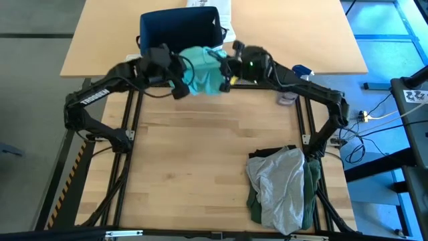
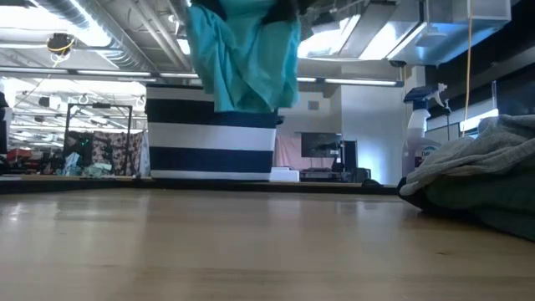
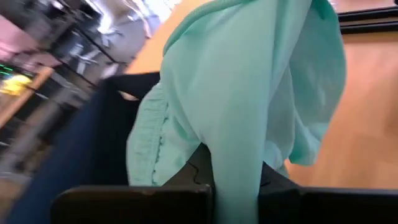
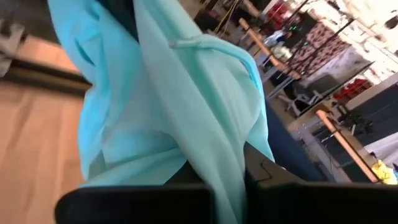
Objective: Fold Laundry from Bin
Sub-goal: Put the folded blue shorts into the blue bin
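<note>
A teal-green garment (image 1: 202,70) hangs bunched between my two grippers, just on the near side of the navy, white-striped bin (image 1: 179,28). My left gripper (image 1: 179,86) is shut on its left part and my right gripper (image 1: 225,79) is shut on its right part. In the low view the garment (image 2: 242,58) hangs in front of the bin (image 2: 209,138), well above the tabletop. A light grey garment (image 1: 281,184) lies on top of dark green cloth (image 1: 311,191) at the near right. My left gripper (image 3: 236,190) pinches a bunched fold of the teal garment (image 3: 239,155) between its two fingers, coming from the table's left and slanting down. The cloth rises past the fingers and drapes slack, clear of the table. My right gripper (image 4: 224,190) pinches another bunched fold of the garment (image 4: 217,158) between its two fingers, coming nearly level from the table's right. The cloth drapes slack, lifted clear.
The pile of grey and dark green laundry (image 2: 485,171) takes up the near right corner. A spray bottle (image 2: 418,125) stands at the right, beyond my right arm. A white printed box (image 1: 212,5) stands behind the bin. Bare wood lies at the table's middle and left.
</note>
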### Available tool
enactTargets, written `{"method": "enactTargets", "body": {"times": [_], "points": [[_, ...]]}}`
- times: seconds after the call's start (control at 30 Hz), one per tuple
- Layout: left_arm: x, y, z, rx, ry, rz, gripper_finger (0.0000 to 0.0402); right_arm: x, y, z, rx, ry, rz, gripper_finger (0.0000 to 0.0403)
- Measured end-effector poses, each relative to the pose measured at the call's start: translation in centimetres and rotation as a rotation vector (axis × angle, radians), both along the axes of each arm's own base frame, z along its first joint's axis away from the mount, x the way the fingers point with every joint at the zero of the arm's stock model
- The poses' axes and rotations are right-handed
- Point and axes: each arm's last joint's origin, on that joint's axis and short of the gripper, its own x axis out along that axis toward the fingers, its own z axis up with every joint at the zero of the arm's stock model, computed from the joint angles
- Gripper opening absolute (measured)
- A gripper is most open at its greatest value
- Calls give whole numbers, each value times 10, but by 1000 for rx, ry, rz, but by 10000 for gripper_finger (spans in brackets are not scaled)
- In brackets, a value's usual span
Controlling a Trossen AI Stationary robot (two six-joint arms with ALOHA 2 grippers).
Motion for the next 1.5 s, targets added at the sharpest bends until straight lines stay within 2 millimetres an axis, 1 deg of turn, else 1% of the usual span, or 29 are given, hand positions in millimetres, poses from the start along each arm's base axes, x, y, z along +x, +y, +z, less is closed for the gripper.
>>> {"method": "enactTargets", "body": {"times": [0.2, 0.4, 0.5, 0.63, 0.7, 0.77, 0.87, 0.97, 1.03, 1.1, 1.17, 1.27, 1.5], "points": [[-19, 27, 24, 148, 0, 68, 10, 16, -44, 23, -27, -103, -4, 13], [-29, 62, 38, 315, -22, 182, 10, 26, -100, 36, -103, -170, 2, 13], [-28, 83, 40, 405, -18, 225, 9, 26, -126, 28, -187, -218, -16, 13], [-21, 110, 35, 473, 3, 253, 9, 20, -152, 16, -205, -211, -45, 13], [-16, 120, 31, 492, 18, 258, 9, 20, -158, 12, -200, -200, -54, 13], [-12, 125, 31, 538, 35, 271, 9, 19, -159, 13, -214, -212, -65, 13], [-7, 129, 39, 665, 32, 284, 9, 17, -158, 25, -265, -276, -84, 13], [-6, 129, 50, 797, 32, 284, 9, 14, -155, 38, -324, -354, -90, 13], [-7, 129, 53, 840, 48, 280, 9, 13, -154, 43, -354, -394, -89, 13], [-9, 131, 53, 846, 60, 280, 9, 14, -155, 43, -369, -404, -90, 13], [-15, 137, 51, 831, 78, 282, 9, 18, -159, 36, -376, -386, -90, 13], [-17, 148, 42, 794, 111, 282, 9, 28, -169, 16, -343, -335, -86, 13], [-17, 188, 2, 620, 220, 320, 9, 47, -191, -32, -254, -215, -104, 14]]}}
